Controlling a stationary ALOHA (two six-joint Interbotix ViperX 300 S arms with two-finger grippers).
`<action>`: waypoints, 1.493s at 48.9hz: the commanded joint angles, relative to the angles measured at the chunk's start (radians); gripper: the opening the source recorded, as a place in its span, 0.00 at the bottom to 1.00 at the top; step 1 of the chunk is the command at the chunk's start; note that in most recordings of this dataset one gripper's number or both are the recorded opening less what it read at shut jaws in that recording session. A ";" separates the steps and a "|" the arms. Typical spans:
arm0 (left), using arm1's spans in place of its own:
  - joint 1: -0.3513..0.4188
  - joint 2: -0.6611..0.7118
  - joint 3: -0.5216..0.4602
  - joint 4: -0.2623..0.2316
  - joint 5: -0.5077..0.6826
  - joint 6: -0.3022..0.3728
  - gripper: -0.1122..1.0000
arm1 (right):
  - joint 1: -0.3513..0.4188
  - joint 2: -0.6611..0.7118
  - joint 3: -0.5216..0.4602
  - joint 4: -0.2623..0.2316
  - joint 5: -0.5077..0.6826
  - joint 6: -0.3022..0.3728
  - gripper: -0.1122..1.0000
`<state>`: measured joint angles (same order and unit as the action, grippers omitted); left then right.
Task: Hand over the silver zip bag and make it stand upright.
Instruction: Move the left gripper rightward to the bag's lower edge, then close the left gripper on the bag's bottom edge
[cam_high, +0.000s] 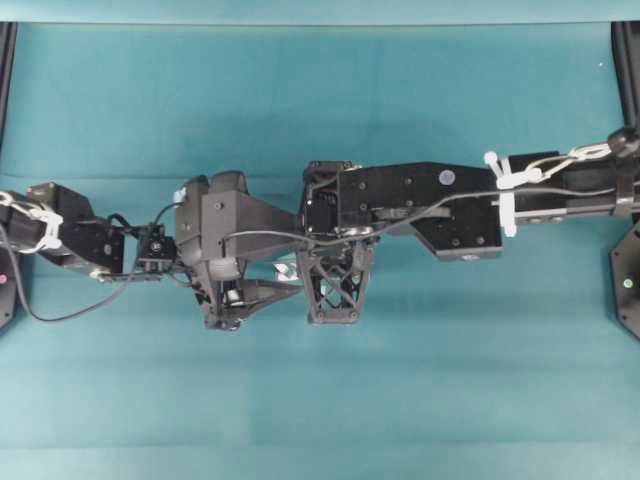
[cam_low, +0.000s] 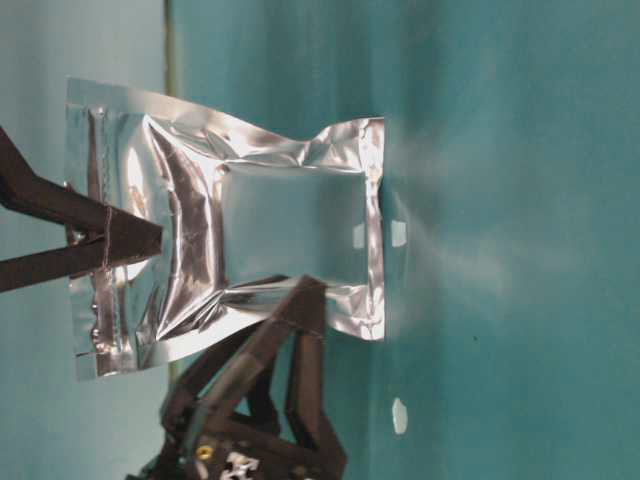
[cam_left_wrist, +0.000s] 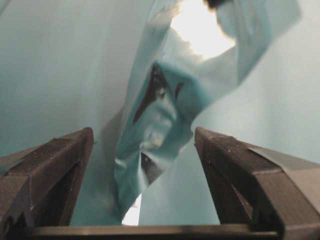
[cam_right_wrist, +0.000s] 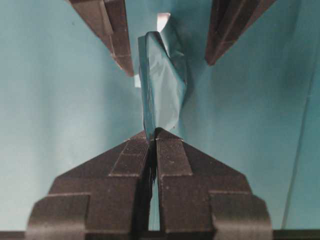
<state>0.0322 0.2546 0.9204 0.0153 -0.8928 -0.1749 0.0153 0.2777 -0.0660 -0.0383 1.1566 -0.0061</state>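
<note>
In the right wrist view, nearest the lens at lower centre, the right gripper (cam_right_wrist: 154, 134) is clenched on one edge of the bag (cam_right_wrist: 162, 82); the bag runs edge-on toward the top of the frame; beyond it, at upper left and upper right, the left gripper's fingers (cam_right_wrist: 116, 35) stand wide apart with the bag's far end between them, not yet touching as far as I can tell; the left wrist view agrees, its jaws released at either side of the crinkled foil (cam_left_wrist: 150, 125); the table-level view shows the bag (cam_low: 240, 230) hanging in the air, off the table (cam_low: 520, 150); risk: if the right claw lets go before the left one closes, the bag drops flat; a shallow or skewed bite on slippery foil could let it twist and slip
</note>
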 joint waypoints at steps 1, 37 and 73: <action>-0.003 0.009 -0.015 0.003 -0.009 0.000 0.92 | -0.002 -0.020 -0.003 0.000 -0.009 0.009 0.14; -0.005 0.094 -0.092 0.003 0.006 -0.023 0.91 | -0.008 -0.029 0.023 0.002 -0.026 0.009 0.14; 0.005 0.117 -0.127 0.003 0.014 -0.025 0.82 | -0.011 -0.031 0.025 0.003 -0.034 0.011 0.14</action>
<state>0.0353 0.3712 0.8069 0.0169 -0.8759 -0.1979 0.0046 0.2654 -0.0368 -0.0383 1.1275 -0.0061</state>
